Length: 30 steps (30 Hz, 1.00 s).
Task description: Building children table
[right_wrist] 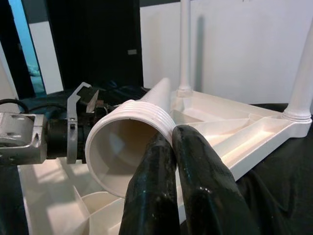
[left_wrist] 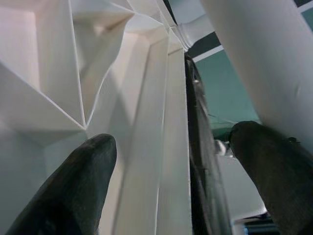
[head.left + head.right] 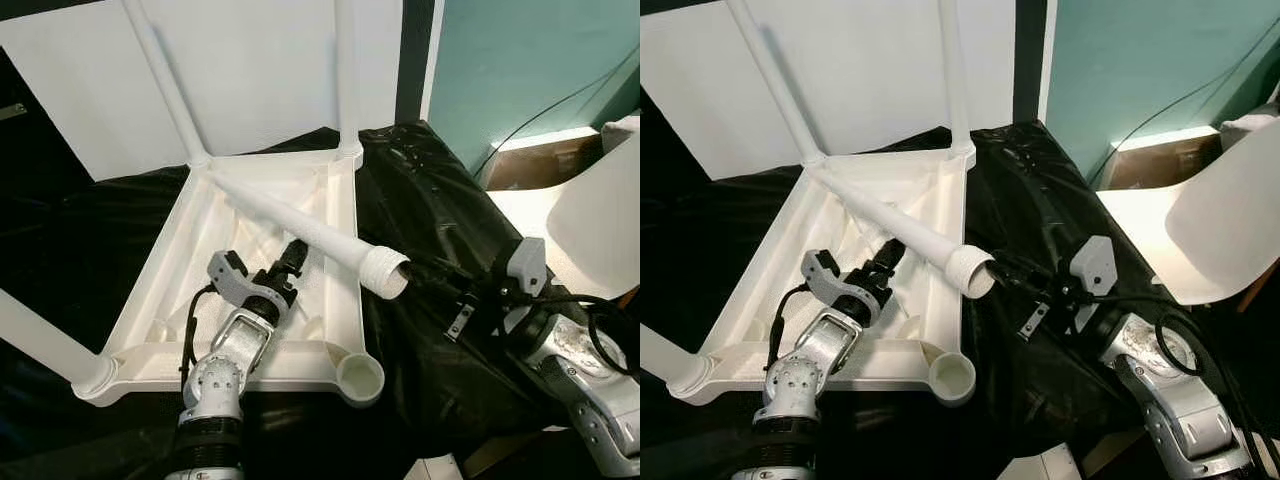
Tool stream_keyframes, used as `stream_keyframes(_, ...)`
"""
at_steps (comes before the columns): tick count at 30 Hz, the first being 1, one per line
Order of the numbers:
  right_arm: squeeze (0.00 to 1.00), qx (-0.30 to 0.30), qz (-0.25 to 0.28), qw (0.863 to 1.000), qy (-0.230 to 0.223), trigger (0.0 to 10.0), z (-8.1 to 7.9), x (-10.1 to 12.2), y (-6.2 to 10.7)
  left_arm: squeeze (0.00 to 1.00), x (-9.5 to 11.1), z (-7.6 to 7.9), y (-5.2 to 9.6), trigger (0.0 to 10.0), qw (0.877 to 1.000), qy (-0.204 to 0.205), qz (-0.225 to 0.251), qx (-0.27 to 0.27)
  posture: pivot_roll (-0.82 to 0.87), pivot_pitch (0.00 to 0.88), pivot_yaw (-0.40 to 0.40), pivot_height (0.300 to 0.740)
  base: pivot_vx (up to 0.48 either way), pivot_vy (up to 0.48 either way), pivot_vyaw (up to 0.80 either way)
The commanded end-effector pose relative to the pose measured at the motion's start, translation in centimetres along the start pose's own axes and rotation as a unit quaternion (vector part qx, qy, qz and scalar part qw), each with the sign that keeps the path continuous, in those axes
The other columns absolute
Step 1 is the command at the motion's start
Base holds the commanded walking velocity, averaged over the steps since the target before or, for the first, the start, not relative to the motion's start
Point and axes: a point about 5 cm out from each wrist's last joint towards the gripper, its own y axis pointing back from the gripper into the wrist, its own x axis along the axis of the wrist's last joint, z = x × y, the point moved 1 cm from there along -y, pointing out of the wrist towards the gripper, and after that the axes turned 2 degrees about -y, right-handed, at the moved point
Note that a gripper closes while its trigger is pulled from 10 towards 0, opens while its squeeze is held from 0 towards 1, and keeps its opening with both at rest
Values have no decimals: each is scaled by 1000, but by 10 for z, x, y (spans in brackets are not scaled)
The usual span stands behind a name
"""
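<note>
My right end effector [image 3: 1002, 268] is pinched on the rim of the loose table leg [image 3: 300, 225], one finger [image 1: 149, 186] inside the hollow threaded end and the other against the outside of its ribbed collar, so the fingers are nearly together with only the thin plastic wall between them. My left end effector [image 3: 290, 258] reaches up under the same leg from inside the upturned table top [image 3: 170, 265], its fingers spread wide with the shaft passing beside them and, as far as I can tell, not squeezed. The leg lies slanted across the tray-like underside, its narrow tip toward the far corner and its threaded end jutting over the near right edge. Three legs already stand in their corners, and the empty socket [image 3: 359, 376] sits at the near right corner, close to the end I hold (that is surely where this one belongs). To do this well I should let the left end effector steady the shaft while I swing the threaded end down over the socket, bring the leg upright before turning, and start the thread gently, since a rim grip like mine can slip or crack the wall. All of it rests on a black cloth [image 3: 430, 190].
</note>
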Motion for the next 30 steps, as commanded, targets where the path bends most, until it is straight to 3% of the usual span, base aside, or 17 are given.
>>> stream_keyframes(1, 0, 3, 0, 1000, 1, 10000, 3, 0, 0, 933, -7, 17, 8, 10000, 980, 17, -26, -195, -106, 0, 59, 740, 0, 0, 0)
stream_keyframes(4, 0, 4, 2, 1000, 4, 10000, 5, 0, 0, 933, -8, 14, 9, 10000, 981, 18, -36, -191, -106, 0, 59, 740, 0, 0, 0)
stream_keyframes(5, 0, 0, 2, 1000, 9, 10000, 6, 1, 0, 0, -9, 11, 11, 10000, 981, 15, -39, -188, -110, 0, 62, 740, 0, 0, 0)
stream_keyframes(8, 0, -5, 1, 1000, 12, 10000, 9, 1, 1, 0, -9, 7, 13, 10000, 982, 17, -43, -186, -113, 0, 66, 740, 0, 0, 0)
stream_keyframes(17, 0, -54, 6, 998, 29, 10000, 24, 2, 3, 0, -9, -25, 35, 10000, 985, 44, -63, -155, -118, 0, 83, 740, 0, 0, 0)
stream_keyframes(23, 0, -38, 8, 999, 23, 10000, 18, 0, 0, 0, -2, -14, 36, 10000, 980, 65, -50, -181, -109, 0, 83, 740, 0, 0, 0)
stream_keyframes(30, 0, 1, 10, 1000, 7, 10000, 7, -6, -8, 0, 3, -12, 23, 10000, 977, 65, -39, -201, -93, 0, 76, 740, 0, 0, 0)
